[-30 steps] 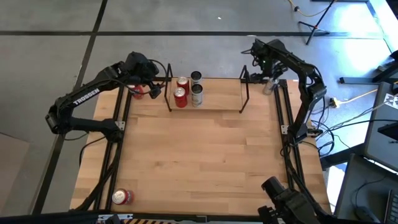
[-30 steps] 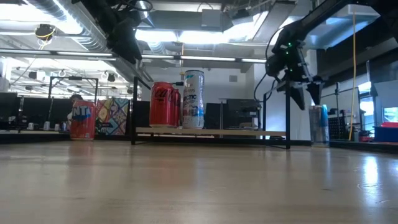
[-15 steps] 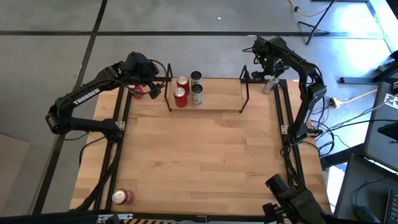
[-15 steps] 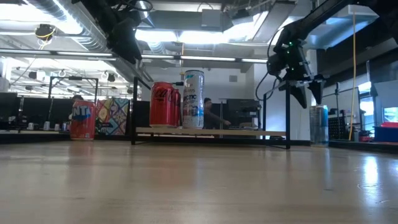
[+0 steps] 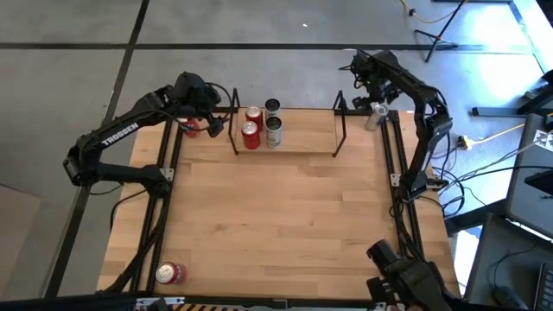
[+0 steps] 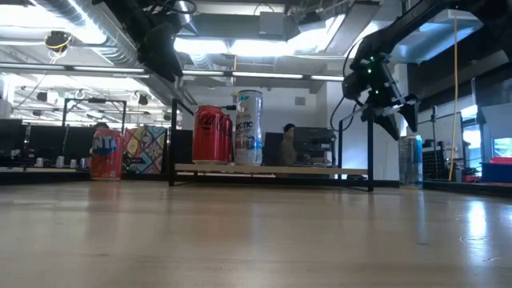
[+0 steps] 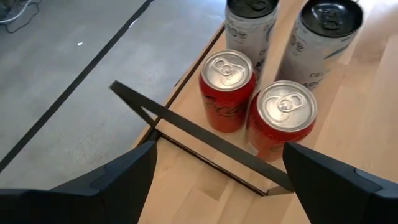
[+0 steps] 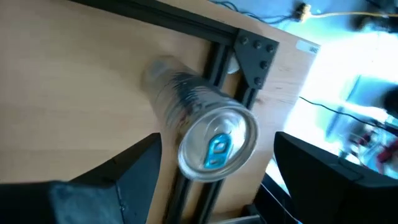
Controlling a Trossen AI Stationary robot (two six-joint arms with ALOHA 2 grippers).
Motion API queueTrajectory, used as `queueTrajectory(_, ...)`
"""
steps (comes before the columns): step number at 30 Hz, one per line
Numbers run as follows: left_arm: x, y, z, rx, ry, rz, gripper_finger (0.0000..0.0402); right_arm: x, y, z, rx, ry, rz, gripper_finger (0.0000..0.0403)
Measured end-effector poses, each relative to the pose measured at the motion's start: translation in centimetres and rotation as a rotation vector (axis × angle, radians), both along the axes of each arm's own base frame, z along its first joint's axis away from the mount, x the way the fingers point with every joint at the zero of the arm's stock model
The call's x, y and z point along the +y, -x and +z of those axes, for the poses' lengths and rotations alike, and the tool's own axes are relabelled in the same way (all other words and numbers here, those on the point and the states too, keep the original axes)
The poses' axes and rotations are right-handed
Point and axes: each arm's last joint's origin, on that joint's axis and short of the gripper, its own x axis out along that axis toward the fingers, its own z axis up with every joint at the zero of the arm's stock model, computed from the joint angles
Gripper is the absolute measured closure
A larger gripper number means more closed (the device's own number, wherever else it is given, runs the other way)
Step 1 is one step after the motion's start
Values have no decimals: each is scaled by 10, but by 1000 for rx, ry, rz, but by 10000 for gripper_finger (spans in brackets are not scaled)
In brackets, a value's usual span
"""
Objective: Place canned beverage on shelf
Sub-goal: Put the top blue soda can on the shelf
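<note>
The shelf (image 5: pixel 304 134) stands at the table's far edge with two red cans (image 5: pixel 251 130) and two pale tall cans (image 5: pixel 273 121) on its left end. A slim silver-blue can (image 5: pixel 372 119) (image 6: pixel 410 160) stands upright on the table, right of the shelf. My right gripper (image 5: pixel 378 97) (image 6: pixel 394 122) hangs open above that can, pointing steeply down. Its fingers show on either side of the can's top (image 8: pixel 217 146), clear of it. My left gripper (image 5: pixel 214 117) (image 7: pixel 217 158) is open, raised beside the shelf's left wire frame (image 7: pixel 205 140).
An orange can (image 5: pixel 191 127) (image 6: pixel 106 154) stands on the table left of the shelf, under my left arm. Another red can (image 5: pixel 169 273) stands near the table's near left corner. Black rails (image 5: pixel 396 164) run along both table sides. The shelf's right half is bare.
My right gripper has turned and tipped above the slim can, its fingers swinging a little toward the table's right edge. It stays open. The can has kept its place.
</note>
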Motion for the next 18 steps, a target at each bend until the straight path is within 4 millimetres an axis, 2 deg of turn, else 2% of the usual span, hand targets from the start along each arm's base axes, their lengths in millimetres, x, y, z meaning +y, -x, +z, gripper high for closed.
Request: queueTrajectory(18, 0, 0, 0, 7, -9, -24, 56, -1, -2, -4, 49, 26, -26, 107)
